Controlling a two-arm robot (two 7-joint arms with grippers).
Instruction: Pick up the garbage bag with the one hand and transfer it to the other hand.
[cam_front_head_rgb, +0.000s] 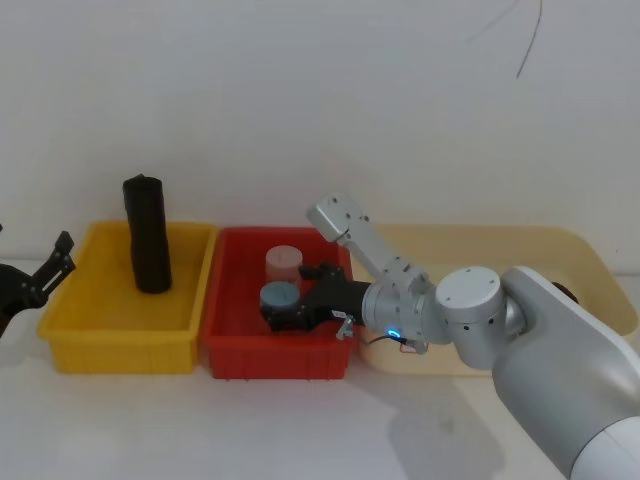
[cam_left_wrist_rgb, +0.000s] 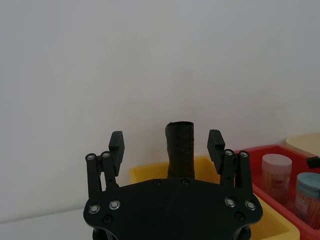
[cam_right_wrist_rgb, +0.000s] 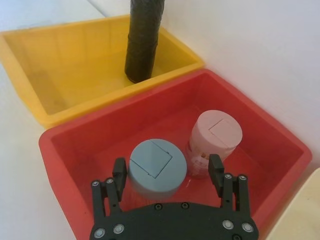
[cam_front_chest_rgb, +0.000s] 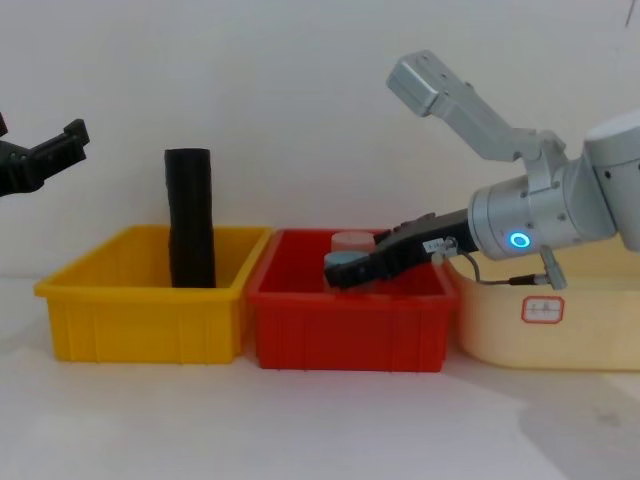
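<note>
The garbage bag is a black wrinkled roll standing upright at the back of the yellow bin; it also shows in the chest view and the right wrist view. My left gripper hovers open at the far left, outside the bin, apart from the roll; the left wrist view has the roll farther off between its spread fingers. My right gripper, blue ring lit, reaches into the red bin, open, its fingertips beside a blue-lidded jar.
A pink-lidded jar stands behind the blue-lidded one in the red bin. A cream tray sits to the right under my right arm. The white wall is close behind the bins, and bare table lies in front.
</note>
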